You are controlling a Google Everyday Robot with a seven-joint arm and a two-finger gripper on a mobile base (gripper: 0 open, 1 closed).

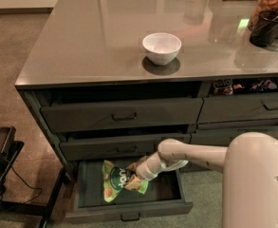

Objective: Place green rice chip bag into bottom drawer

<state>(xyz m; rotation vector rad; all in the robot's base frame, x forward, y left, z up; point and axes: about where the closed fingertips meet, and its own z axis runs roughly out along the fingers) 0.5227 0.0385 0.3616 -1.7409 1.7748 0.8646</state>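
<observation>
The green rice chip bag (114, 180) is crumpled and bright green with a dark round logo. It sits inside the open bottom drawer (129, 208), toward its left half. My gripper (134, 173) is at the end of the white arm, reaching down into the drawer from the right, and it is shut on the bag's right end. The two drawers above the bottom drawer are pulled out less far.
A white bowl (162, 47) stands on the grey counter top (105, 37). A dark cup (265, 27) and a jar stand at the counter's back right. A dark stand (1, 170) with cables is on the floor at the left. Snack packets show in the top one of the narrower right drawers (245, 109).
</observation>
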